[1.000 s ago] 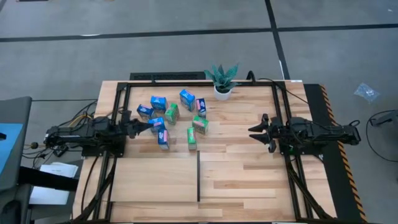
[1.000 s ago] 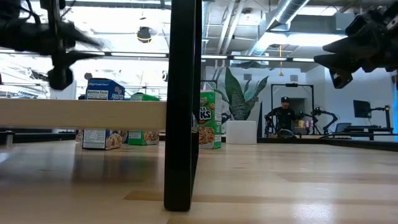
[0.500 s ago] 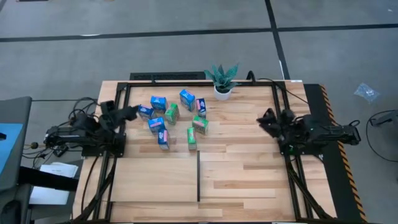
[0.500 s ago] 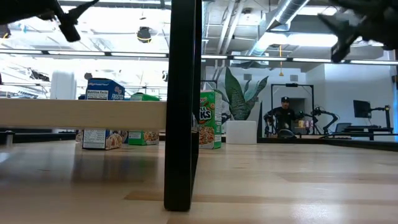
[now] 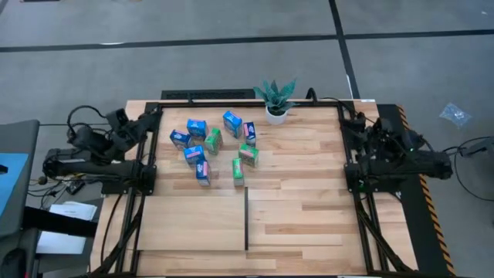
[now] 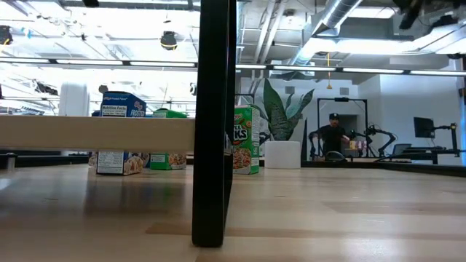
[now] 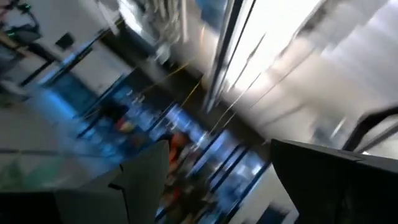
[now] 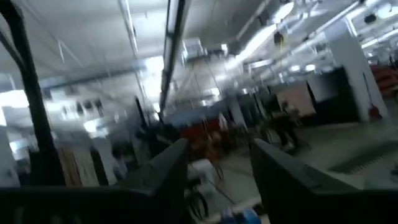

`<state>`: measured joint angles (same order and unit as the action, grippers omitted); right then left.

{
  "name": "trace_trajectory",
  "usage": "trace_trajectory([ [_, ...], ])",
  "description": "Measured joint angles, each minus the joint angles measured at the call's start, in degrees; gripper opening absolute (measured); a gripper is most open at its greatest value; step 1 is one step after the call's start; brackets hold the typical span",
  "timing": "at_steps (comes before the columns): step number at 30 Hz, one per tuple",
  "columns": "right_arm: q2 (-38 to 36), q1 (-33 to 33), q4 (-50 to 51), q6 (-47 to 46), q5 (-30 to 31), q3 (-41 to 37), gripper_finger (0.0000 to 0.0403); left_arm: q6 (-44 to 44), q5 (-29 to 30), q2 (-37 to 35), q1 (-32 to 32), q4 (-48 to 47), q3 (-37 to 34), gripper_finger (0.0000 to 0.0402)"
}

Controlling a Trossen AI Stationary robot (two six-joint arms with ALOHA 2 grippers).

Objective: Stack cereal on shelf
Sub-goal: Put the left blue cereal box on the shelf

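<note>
Several small blue and green cereal boxes (image 5: 212, 147) lie and stand in a loose cluster on the far left part of the light-wood table top (image 5: 309, 193). The low view shows a blue box (image 6: 120, 135) and a green one (image 6: 247, 140) upright on their bases. My left gripper (image 5: 148, 121) is raised over the left rail, tipped upward and open (image 7: 219, 144), with only the blurred room between its fingers. My right gripper (image 5: 356, 122) is raised over the right rail, also tipped upward, its fingers a little apart (image 8: 219, 143) with nothing between them.
A potted green plant (image 5: 275, 96) stands at the far edge, just right of the boxes. A thin black divider strip (image 5: 246, 220) runs from the middle toward the near edge. Black rails (image 5: 343, 154) frame the wood. The right half and the near part hold bare wood.
Both grippers have risen from low over the wood and drawn back, the left toward the table's left edge and the right toward its right edge. Both have tipped from about level to pointing upward, leaving the low view at its top. The boxes have stayed where they were.
</note>
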<state>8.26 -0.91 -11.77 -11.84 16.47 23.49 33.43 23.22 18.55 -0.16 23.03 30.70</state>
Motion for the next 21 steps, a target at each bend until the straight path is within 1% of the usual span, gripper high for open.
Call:
trace_trajectory([
  [3,6.26,0.0,9.38,2.37,0.29,8.41,0.0245,-2.77,-3.36,5.37,0.0,-9.97,7.12,0.0272],
  [8,15.4,0.0,18.64,4.88,1.97,19.61,0.0314,-6.86,-10.35,13.75,-0.02,-26.17,20.89,0.028],
  [9,16.86,0.0,20.14,5.3,2.26,21.49,0.0327,-7.58,-11.22,15.22,-0.02,-30.8,24.09,0.0281],
  [11,19.26,0.0,23.77,6.07,3.18,24.62,0.0351,-9.26,-11.81,18.19,-0.02,-42.99,30.98,0.0281],
  [13,21.19,0.0,27.59,6.34,3.35,27.01,0.037,-10.28,-9.99,21.36,-0.04,-57.52,38.29,0.0281],
  [16,23.33,-0.02,31.86,6.34,5.0,29.06,0.0386,-10.12,-5.81,25.95,-0.04,-74.75,46.71,0.0281],
  [18,24.12,-0.01,33.09,6.34,6.08,29.44,0.0389,-8.86,-3.45,28.26,-0.01,-83.04,50.2,0.0281],
  [21,24.5,-0.03,34.46,6.33,6.63,29.44,0.0387,-8.28,-2.76,30.91,-0.02,-91.84,52.03,0.0281],
])
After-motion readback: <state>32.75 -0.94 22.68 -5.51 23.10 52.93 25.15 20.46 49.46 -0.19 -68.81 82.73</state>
